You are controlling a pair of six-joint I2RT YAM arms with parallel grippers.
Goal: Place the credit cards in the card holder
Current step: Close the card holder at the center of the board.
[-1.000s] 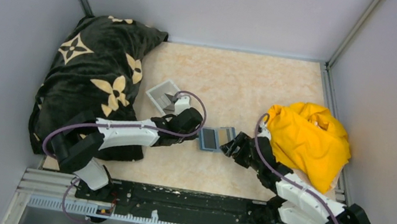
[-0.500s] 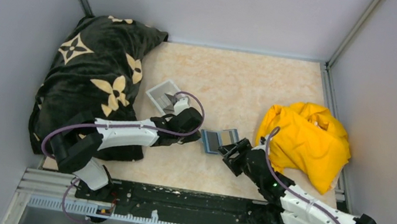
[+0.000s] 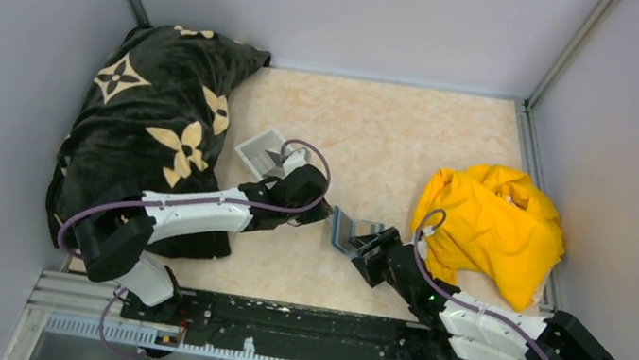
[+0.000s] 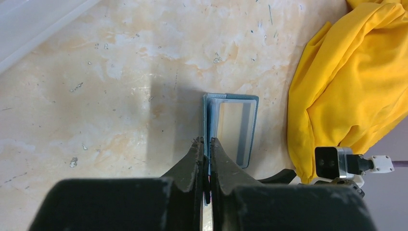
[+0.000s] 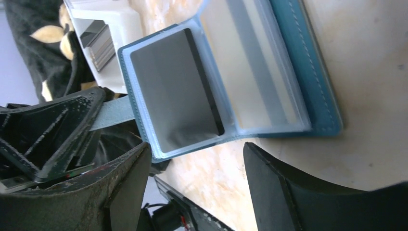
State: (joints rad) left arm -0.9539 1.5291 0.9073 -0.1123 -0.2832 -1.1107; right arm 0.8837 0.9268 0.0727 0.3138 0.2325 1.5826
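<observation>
— Where is your left pincer?
— Just right of the white tray [image 3: 255, 153] with credit cards [image 5: 98, 44], my left pincer [image 4: 206, 143] pinches one flap of the card holder [image 4: 232, 126] and holds it upright, near the middle of the table [image 3: 399, 135]. A grey card [image 5: 175, 103] sits in this flap.
— And the right one?
— My right pincer [image 3: 370, 245] is spread, just beside the holder's near edge.
</observation>
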